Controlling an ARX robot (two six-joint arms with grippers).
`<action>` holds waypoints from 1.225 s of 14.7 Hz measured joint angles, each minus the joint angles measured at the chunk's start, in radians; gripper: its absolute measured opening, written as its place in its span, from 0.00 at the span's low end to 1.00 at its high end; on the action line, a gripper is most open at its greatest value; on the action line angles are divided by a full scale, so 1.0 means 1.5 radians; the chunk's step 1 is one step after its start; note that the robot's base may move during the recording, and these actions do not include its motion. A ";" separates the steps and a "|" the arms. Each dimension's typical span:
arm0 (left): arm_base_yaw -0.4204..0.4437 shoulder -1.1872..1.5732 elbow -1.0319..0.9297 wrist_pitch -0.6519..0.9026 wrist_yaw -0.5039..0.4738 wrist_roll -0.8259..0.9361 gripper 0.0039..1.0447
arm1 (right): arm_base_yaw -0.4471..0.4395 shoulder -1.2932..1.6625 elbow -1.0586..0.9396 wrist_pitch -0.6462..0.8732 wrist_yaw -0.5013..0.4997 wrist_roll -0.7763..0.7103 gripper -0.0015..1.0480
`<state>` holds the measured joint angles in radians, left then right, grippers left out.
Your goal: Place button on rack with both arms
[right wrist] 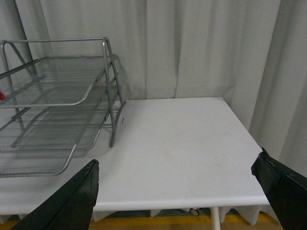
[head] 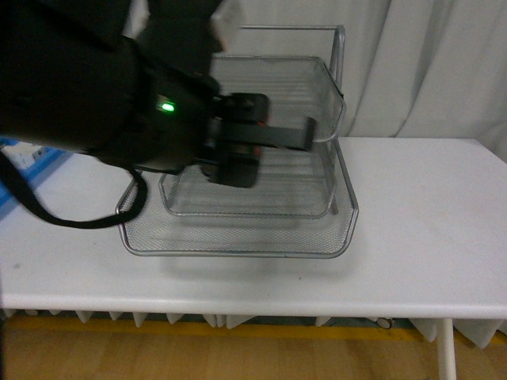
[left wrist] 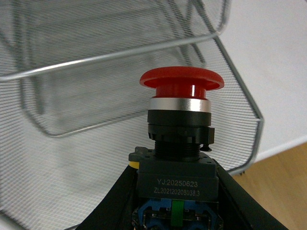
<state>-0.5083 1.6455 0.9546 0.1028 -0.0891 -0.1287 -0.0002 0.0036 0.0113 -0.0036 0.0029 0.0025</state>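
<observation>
The left arm (head: 71,87) fills the front view from 9 to 11 o'clock and reaches across the rack (head: 238,252), which stands on the white desk (head: 428,222) at about 11 o'clock from the desk's middle. The left end effector (left wrist: 176,191) is closed on the button (left wrist: 182,84). Its two black fingers (left wrist: 110,206) press against the boxy black-and-blue body from either side, and the red mushroom cap stands upright and free above them. A silver ring sits just under the cap, and white lettering shows on the body.

In the left wrist view the rack's mesh trays and wire rims lie behind the button. The cap touches none of them, so the button hangs in the grip over the rack. I cannot tell which tier it is level with.

The right end effector (right wrist: 180,191) is spread wide with nothing between its fingers. It is held level in front of the desk, well apart from the rack. A pale curtain (head: 428,63) hangs behind the desk.
</observation>
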 joint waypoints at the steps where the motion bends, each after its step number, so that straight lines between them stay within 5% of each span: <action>1: -0.015 0.027 0.021 -0.007 -0.001 0.000 0.34 | 0.000 0.000 0.000 0.000 0.000 0.000 0.94; 14: 0.019 0.345 0.370 -0.220 -0.032 -0.025 0.35 | 0.000 0.000 0.000 0.000 0.000 0.000 0.94; 18: 0.021 0.336 0.369 -0.202 -0.003 -0.059 0.83 | 0.000 0.000 0.000 0.000 0.000 0.000 0.94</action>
<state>-0.4763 2.1502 1.5082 -0.2001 -0.0937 -0.2176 -0.0002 0.0036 0.0113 -0.0036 0.0029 0.0025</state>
